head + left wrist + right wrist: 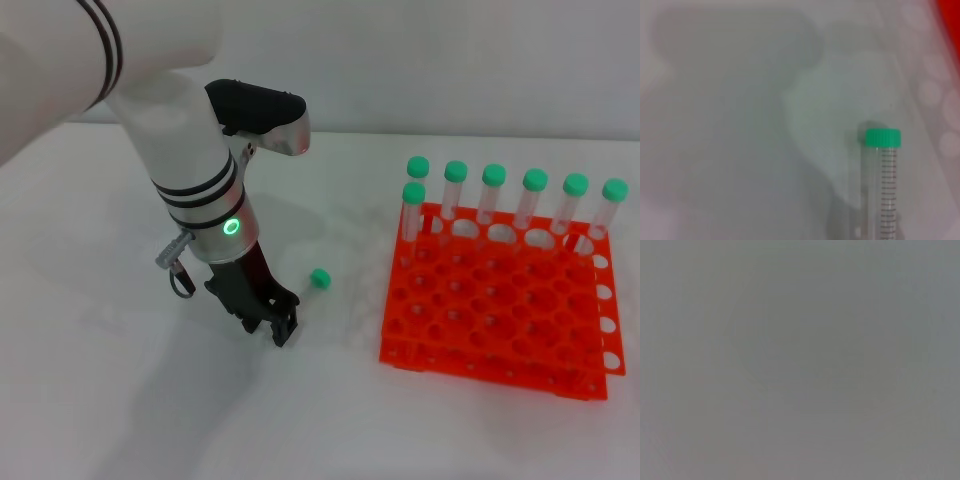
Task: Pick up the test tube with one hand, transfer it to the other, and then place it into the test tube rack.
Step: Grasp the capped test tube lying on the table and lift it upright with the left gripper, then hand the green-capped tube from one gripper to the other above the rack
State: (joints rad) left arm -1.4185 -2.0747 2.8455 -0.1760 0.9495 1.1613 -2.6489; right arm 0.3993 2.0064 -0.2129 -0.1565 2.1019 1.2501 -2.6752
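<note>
The left hand (272,322) hangs low over the white worktop (120,400), its black claws pointing down at the surface. The tube (312,283) lies flat on the worktop just beside it, on the side toward the rack (500,320). In the head view only its green cap (320,278) stands out; the clear body runs back from the cap toward the claws and is hard to follow there.

The left wrist view shows the tube (881,185) better. It lies lengthwise, cap (882,138) at the far end and the graduated barrel coming back toward the camera, so its long axis runs roughly along the line from hand to cap. None of the claws appear in that picture. Whether they are spread or clenched cannot be told, and no contact with the tube is visible, so the tube looks ungrasped.

The right hand is out of sight; its wrist view is a blank grey. The left hand is therefore plainly the nearer one for the pick.

The pick likely turns on this: the claws need to straddle the barrel across its length, not along it, so the hand probably has to close right where it is.

Seven other capped tubes (494,195) stand upright along the rack's far side.
</note>
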